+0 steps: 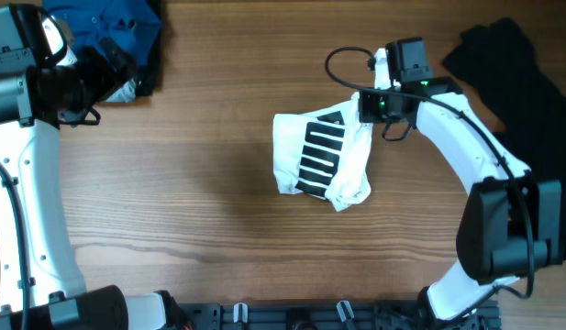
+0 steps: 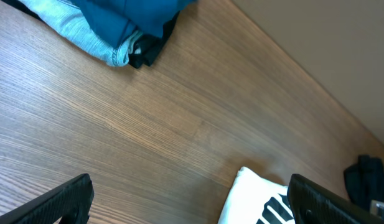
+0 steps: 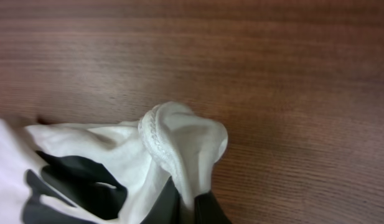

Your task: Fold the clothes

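Overhead: shirt (image 1: pixel 321 156) lies crumpled right of the table's (image 1: pixel 172 202) middle, black stripes up. Right arm (image 1: pixel 466 147) rises from the near right corner, arcs over and reaches inward. Right gripper (image 1: pixel 363 108) sits at the shirt's far right edge. Left arm (image 1: pixel 30 183) stands along the left side, with the left gripper (image 1: pixel 108 69) far left, just beside a blue pile (image 1: pixel 117 23). A black garment (image 1: pixel 512 69) lies in the far right corner.

Left wrist: fingers (image 2: pixel 61 202) spread wide over bare wood, holding nothing. Blue pile at top, shirt corner (image 2: pixel 248 199) low, well apart.

Right wrist: jaws pressed together, pinching a bunched white fold of the shirt (image 3: pixel 173 140), stitched hem showing. Fold lifted off the wood.
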`<state>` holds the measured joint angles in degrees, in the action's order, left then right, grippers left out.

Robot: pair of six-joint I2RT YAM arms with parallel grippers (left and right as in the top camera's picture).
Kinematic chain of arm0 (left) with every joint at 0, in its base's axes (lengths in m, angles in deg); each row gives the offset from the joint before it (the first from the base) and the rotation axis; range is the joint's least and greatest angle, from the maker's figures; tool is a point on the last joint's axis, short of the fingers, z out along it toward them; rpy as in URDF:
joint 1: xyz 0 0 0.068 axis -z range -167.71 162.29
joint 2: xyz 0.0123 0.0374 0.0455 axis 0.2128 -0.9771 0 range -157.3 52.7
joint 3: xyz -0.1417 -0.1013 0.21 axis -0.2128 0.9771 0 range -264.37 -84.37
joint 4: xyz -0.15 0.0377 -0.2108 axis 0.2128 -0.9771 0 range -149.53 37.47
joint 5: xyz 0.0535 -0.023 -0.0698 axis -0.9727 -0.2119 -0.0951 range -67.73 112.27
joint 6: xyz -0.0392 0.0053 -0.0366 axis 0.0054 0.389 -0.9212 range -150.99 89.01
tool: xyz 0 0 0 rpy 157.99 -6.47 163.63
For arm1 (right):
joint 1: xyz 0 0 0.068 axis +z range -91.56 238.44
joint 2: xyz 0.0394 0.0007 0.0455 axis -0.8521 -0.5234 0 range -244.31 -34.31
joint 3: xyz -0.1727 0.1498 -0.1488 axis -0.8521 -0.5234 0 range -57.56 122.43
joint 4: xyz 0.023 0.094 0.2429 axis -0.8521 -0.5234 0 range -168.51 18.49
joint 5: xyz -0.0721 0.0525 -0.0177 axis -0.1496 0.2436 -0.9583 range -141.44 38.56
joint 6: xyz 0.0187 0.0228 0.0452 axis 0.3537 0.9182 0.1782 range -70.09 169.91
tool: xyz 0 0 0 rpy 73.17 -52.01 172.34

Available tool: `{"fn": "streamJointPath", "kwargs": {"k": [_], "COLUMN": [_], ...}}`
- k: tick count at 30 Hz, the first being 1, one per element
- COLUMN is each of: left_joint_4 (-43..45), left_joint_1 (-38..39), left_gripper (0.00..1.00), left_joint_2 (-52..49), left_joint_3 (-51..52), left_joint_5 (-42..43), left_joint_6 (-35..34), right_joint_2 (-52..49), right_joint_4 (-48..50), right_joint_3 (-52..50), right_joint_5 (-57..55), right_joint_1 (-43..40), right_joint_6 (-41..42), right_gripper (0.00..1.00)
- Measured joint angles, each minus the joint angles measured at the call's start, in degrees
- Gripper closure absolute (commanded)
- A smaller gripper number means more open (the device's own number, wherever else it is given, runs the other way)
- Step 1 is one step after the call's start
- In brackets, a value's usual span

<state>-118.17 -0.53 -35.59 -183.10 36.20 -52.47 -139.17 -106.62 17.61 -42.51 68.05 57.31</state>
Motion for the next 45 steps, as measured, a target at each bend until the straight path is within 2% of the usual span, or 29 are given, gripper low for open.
{"fn": "streamJointPath", "kwargs": {"k": [1, 2, 8, 11, 13, 15, 18, 20, 23, 29, 30, 32, 33, 34, 35, 36, 40, 45], "left_joint_4": [-0.2, -0.6, -2.3, -2.4, -2.3, -2.3, -2.3, -2.3, -2.3, -2.3, -2.3, -2.3, -2.4, -2.4, -2.4, -2.4, -2.3, -0.3], "left_joint_1": [0.0, 0.0, 0.2, 1.1, 1.2, 1.2, 1.2, 1.2, 1.2, 1.2, 1.2, 1.2, 1.3, 1.4, 1.7, 2.5, 8.7, 21.4], "left_gripper": [0.00, 0.00, 0.00, 0.00, 0.00, 0.00, 0.00, 0.00, 0.00, 0.00, 0.00, 0.00, 0.00, 0.00, 0.00, 0.00, 0.00, 0.02], "left_joint_2": [0.0, 0.0, -1.6, -4.4, -5.4, -5.6, -5.6, -5.6, -5.6, -5.6, -5.7, -5.9, -6.3, -6.7, -6.9, -7.2, -7.6, -12.3], "left_joint_3": [0.0, 0.0, 0.0, 0.0, 0.0, 0.0, 0.0, 0.0, 0.0, 0.0, 0.0, 0.0, 0.0, 0.0, 0.0, 0.0, 0.0, 0.0], "left_joint_5": [0.0, 0.0, -0.2, -0.4, -0.4, -0.4, -0.4, -0.5, -0.5, -0.4, -0.4, -0.4, -0.4, -0.5, -0.5, -0.6, -0.6, -0.8], "left_joint_6": [0.2, 0.3, 1.5, 2.8, 3.2, 3.3, 3.4, 3.4, 3.4, 3.4, 3.4, 3.4, 3.4, 3.4, 3.4, 3.4, 5.7, 6.4], "right_joint_2": [-1.9, -3.1, -4.9, 0.0, 4.2, 5.1, 5.1, 5.1, 5.1, 5.1, 5.1, 5.1, 5.1, 5.1, 5.1, 5.1, 8.9, 15.9], "right_joint_4": [0.0, -0.3, -4.4, -11.8, -17.1, -17.5, -16.0, -15.8, -15.7, -21.4, -21.9, -22.3, -22.3, -22.2, -21.9, -21.6, -21.3, -14.5], "right_joint_3": [0.0, 0.0, 0.2, 0.5, 0.5, -1.0, -6.4, -10.0, -12.5, -13.2, -13.2, -13.2, -13.2, -13.2, -13.2, -13.1, -7.8, -3.7], "right_joint_5": [0.6, 1.2, 6.1, 7.9, 8.8, 9.1, 6.5, 1.7, -4.2, -13.3, -13.8, -13.9, -13.3, -12.9, -11.9, -10.6, -6.1, -1.3], "right_joint_1": [-0.9, -1.2, -3.9, -3.1, 0.0, 3.9, 8.9, 12.0, 13.1, 11.2, 10.3, 9.0, 8.7, 8.7, 8.7, 8.5, 4.9, -8.2], "right_joint_6": [-0.4, -0.4, -1.3, -1.6, -0.7, 1.3, 6.0, 11.0, 16.9, 23.7, 24.1, 24.2, 24.3, 24.1, 23.8, 22.8, 19.5, 15.4], "right_gripper": [0.22, 0.13, 0.13, 0.23, 0.40, 0.54, 0.61, 0.70, 0.96, 0.96, 0.86, 0.62, 0.38, 0.21, 0.08, 0.03, 0.04, 0.06]}}
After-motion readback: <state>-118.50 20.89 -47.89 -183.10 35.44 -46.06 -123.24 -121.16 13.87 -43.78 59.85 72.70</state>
